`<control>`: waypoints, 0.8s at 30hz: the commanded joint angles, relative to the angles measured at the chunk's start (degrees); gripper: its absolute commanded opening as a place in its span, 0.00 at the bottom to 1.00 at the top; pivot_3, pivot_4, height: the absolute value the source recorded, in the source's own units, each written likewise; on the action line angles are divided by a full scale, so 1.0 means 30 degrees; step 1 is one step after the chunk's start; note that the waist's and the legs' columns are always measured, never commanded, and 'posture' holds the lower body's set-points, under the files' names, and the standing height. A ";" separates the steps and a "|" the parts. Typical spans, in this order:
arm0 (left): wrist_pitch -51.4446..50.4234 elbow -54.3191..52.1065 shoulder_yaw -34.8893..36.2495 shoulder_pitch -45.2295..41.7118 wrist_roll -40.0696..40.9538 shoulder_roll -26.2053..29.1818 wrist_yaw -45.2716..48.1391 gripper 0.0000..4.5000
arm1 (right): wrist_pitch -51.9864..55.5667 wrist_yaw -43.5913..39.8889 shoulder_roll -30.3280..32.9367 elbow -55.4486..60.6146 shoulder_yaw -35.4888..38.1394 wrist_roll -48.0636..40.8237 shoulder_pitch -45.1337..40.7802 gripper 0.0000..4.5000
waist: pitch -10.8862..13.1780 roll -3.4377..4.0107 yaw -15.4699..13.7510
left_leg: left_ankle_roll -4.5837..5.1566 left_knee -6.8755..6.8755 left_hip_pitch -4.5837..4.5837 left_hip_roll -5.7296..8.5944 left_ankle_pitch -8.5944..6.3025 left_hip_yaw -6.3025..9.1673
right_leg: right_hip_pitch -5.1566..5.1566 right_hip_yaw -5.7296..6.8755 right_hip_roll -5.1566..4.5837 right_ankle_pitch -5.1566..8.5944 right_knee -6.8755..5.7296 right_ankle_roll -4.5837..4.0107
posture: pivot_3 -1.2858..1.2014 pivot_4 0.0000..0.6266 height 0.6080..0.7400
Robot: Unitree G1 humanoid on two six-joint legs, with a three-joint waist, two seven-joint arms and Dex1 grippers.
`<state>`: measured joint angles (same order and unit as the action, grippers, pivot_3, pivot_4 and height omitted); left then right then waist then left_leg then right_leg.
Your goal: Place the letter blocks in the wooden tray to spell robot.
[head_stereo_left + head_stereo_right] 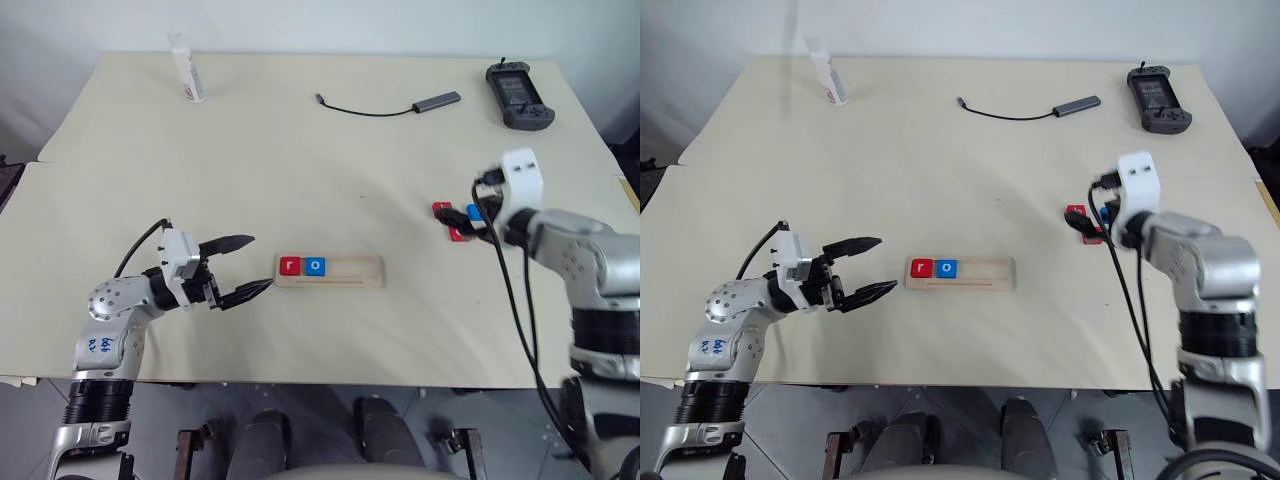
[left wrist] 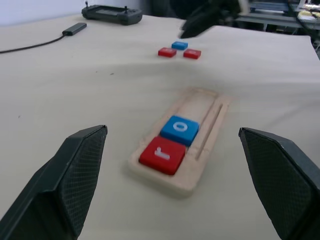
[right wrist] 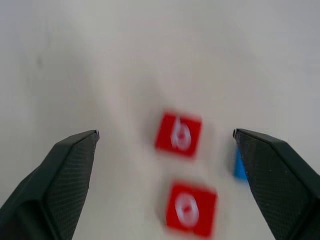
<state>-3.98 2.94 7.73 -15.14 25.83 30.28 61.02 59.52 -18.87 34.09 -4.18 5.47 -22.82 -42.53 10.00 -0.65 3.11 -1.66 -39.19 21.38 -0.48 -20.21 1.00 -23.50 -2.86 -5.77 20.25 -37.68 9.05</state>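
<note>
The wooden tray point(image 1: 345, 273) lies in the middle near the table's front. At its left end sit a red r block point(image 1: 290, 265) and a blue o block point(image 1: 315, 266); the rest of its groove is bare. My left gripper point(image 1: 260, 261) is open just left of the tray, pointing at it and holding nothing. To the right lie two red blocks point(image 3: 178, 134) point(image 3: 190, 209) and a blue block point(image 2: 179, 45); their letters are blurred. My right gripper point(image 3: 165, 133) hovers open above them with nothing between its fingers.
A white bottle point(image 1: 188, 72) stands at the back left. A black cable with a grey adapter point(image 1: 437, 100) and a black handheld controller point(image 1: 519, 97) lie at the back right. Bare tabletop separates the tray from the loose blocks.
</note>
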 commanded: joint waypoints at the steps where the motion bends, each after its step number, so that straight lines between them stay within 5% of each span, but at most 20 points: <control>1: 0.0278 -0.0439 -0.0011 -0.0085 -0.0017 0.0004 -0.0244 1.00 | -0.1387 0.0613 -0.0342 -0.2261 -0.0831 0.1689 -0.0755 1.00 | 0.0000 0.0001 0.0061 | -0.0003 0.0015 0.0001 -0.0001 0.0001 0.0003 | 0.0001 0.0004 0.0009 -0.0001 -0.0019 -0.0001 | 0.52 0.24 1.00; 12: 0.0135 -0.1169 0.0386 0.0457 0.0228 0.0423 -0.0334 1.00 | -0.1243 0.1401 -0.2042 -0.4715 -0.0883 0.3025 -0.1558 1.00 | -0.0001 0.0003 0.0326 | -0.0003 0.0016 0.0011 0.0032 0.0002 0.0012 | -0.0001 0.0050 -0.0034 -0.0002 -0.0019 -0.0001 | 0.52 0.24 1.00; 15: 0.0199 -0.1126 0.0370 0.0358 0.0175 0.0376 -0.0404 1.00 | -0.1013 0.1643 -0.2518 -0.4317 -0.0700 0.3130 -0.1286 0.87 | -0.0002 0.0004 0.0421 | -0.0013 0.0009 0.0010 -0.0006 0.0007 0.0016 | 0.0004 0.0050 -0.0035 -0.0002 -0.0030 -0.0001 | 0.52 0.24 1.00; 22: 0.0219 -0.0984 0.0104 -0.0031 0.0119 0.0244 -0.0419 1.00 | -0.0749 0.1672 -0.3026 -0.3611 -0.0640 0.3347 -0.1149 0.33 | -0.0003 0.0005 0.0550 | -0.0013 0.0008 0.0008 -0.0004 0.0007 0.0020 | 0.0005 0.0051 -0.0036 -0.0002 -0.0034 -0.0001 | 0.52 0.24 1.00; 24: 0.0235 -0.0887 0.0011 -0.0156 0.0062 0.0192 -0.0416 1.00 | -0.0824 0.1704 -0.2967 -0.3448 -0.0463 0.3369 -0.1207 0.33 | -0.0003 0.0005 0.0552 | -0.0013 0.0007 0.0008 -0.0002 0.0007 0.0020 | 0.0007 0.0051 -0.0037 -0.0002 -0.0034 -0.0001 | 0.52 0.24 1.00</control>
<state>-3.97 1.76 7.86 -14.99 25.64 30.62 59.63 56.61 -14.10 24.91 -15.93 2.86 -13.27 -46.48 9.99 -0.63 4.77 -1.70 -39.17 21.41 -0.48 -20.19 1.06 -23.49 -2.71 -5.87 20.24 -37.78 9.05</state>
